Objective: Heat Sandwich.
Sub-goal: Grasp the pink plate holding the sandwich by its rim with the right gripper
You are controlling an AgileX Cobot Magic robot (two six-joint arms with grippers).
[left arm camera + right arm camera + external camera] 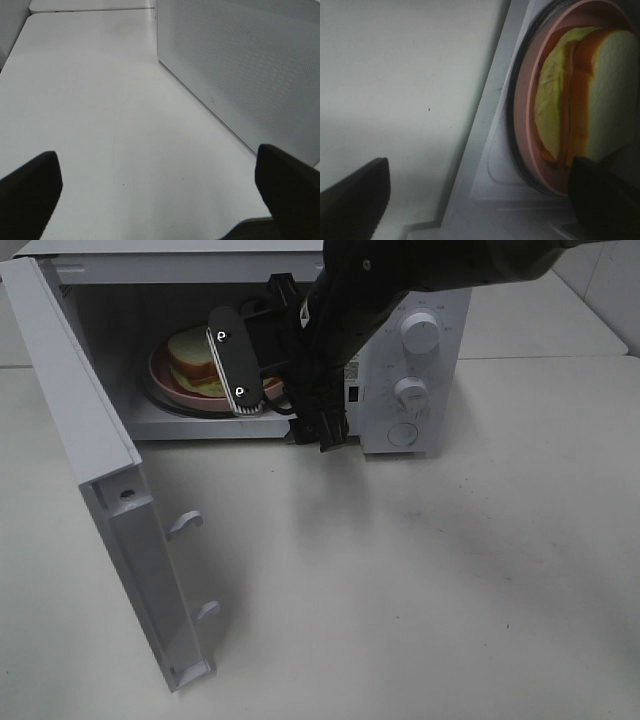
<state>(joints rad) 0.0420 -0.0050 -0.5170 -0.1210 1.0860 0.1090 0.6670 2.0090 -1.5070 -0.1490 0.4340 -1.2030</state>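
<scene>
Both left fingers [30, 192] and right fingers [232, 360] gape empty. The sandwich [190, 352] sits on a pink plate [159, 373] inside the open microwave [440, 390]; the right fingers should back straight out without nudging it.

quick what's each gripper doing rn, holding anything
left gripper: open, empty, over the table
right gripper: open, gripping nothing, by the sandwich on its plate in the microwave

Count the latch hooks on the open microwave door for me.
2. Both stick out of the microwave door along its free edge: the upper hook toward its top, the lower hook toward its bottom. Neither is hidden.
</scene>
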